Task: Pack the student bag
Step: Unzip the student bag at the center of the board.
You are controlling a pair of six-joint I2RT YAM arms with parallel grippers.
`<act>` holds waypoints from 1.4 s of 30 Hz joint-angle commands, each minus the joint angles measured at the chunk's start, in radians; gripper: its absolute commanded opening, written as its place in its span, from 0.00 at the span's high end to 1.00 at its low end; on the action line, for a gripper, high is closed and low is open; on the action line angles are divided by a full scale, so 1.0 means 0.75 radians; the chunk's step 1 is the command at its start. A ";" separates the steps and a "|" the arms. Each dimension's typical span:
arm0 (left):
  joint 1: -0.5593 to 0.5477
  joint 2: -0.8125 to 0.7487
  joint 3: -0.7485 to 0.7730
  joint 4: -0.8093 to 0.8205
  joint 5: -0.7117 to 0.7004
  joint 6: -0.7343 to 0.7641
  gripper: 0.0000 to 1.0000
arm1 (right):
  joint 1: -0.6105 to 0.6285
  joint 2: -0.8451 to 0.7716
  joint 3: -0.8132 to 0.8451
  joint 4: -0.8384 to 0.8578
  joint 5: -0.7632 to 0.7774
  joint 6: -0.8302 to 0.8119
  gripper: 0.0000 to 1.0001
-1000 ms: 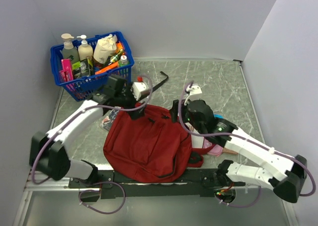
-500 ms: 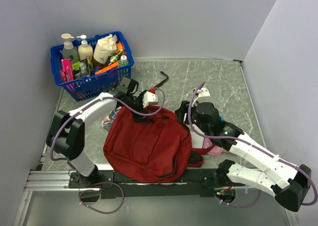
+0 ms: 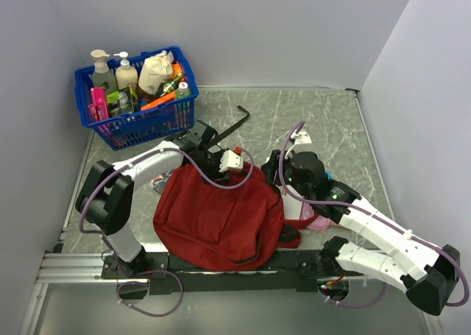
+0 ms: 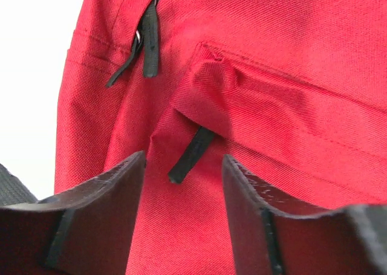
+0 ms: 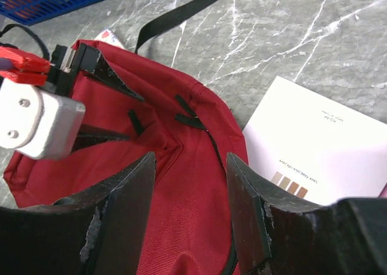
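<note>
Left end effector (image 4: 184,160) over the student bag (image 4: 290,57) (jaws apart)

I see tiny words on the white card (image 5: 320,136), but they are too small for me to read.

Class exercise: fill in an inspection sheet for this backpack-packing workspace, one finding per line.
Surface: grey marbled tabletop.
Job's things: dark red student bag lying flat mid-table; black zipper pull on it.
Clutter: blue basket of bottles, far left corner; white card beside the bag.
Grippers: left gripper open, straddling the zipper pull; right gripper open above the bag.
Cables: purple cables looping off both arms.
Surroundings: plain pale walls.
</note>
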 commanded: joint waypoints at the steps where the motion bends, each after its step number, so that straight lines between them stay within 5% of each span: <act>1: -0.019 0.022 -0.007 0.014 -0.021 0.066 0.47 | -0.011 -0.022 -0.013 0.049 -0.009 0.006 0.43; 11: -0.050 0.007 -0.046 0.036 -0.054 0.049 0.69 | -0.030 0.045 0.022 0.063 -0.039 0.018 0.43; 15: -0.056 -0.007 -0.027 0.026 -0.048 0.019 0.99 | -0.042 0.137 0.069 0.057 -0.070 0.037 0.43; 22: -0.056 -0.078 0.001 0.028 -0.076 -0.077 0.99 | -0.050 0.311 0.106 0.131 -0.201 0.084 0.42; 28: -0.054 -0.170 0.018 -0.023 -0.078 -0.212 0.99 | -0.054 0.444 0.118 0.184 -0.317 0.159 0.29; 42: -0.077 -0.310 -0.115 -0.019 -0.103 -0.341 0.99 | -0.077 0.698 0.212 0.323 -0.536 0.315 0.29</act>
